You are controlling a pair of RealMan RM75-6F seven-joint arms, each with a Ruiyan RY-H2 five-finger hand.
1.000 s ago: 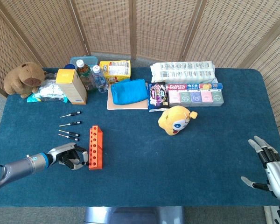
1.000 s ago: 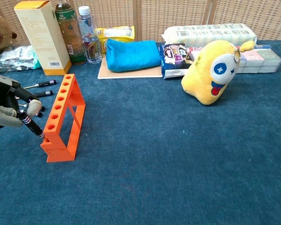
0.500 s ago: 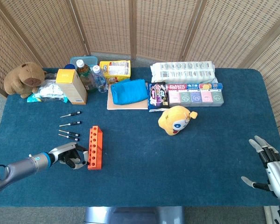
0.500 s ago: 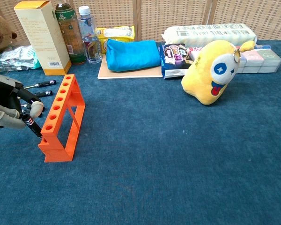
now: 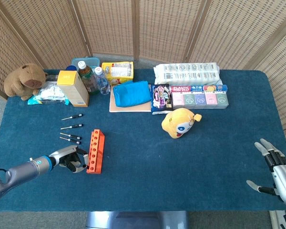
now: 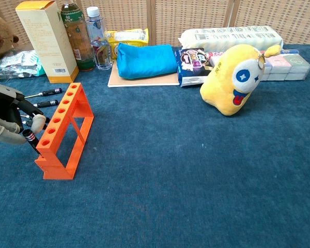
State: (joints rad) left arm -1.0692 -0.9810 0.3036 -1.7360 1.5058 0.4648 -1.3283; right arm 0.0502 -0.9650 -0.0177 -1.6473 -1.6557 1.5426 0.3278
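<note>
Screwdriver work is, as we judge it, only at its beginning: our left hand pinches one black-handled driver at a slant, its tip at the nearest hole of the orange rack, and we cannot tell whether the tip is inside the hole or only resting at its edge. Every other hole we can see in the rack looks empty, so nothing seems to be seated yet. Four more small screwdrivers lie loose on the blue cloth of the table, just beyond the rack toward the yellow carton, and those would remain to be dealt with. The rack itself is an open-sided orange frame with a single row of round holes along its top, standing upright near the front left of the table, touching or nearly touching our left fingers. The held driver is slim, with a dark ribbed handle and pale bands. Our right hand is far off at the table's front right edge, holding nothing, its fingers spread apart.
</note>
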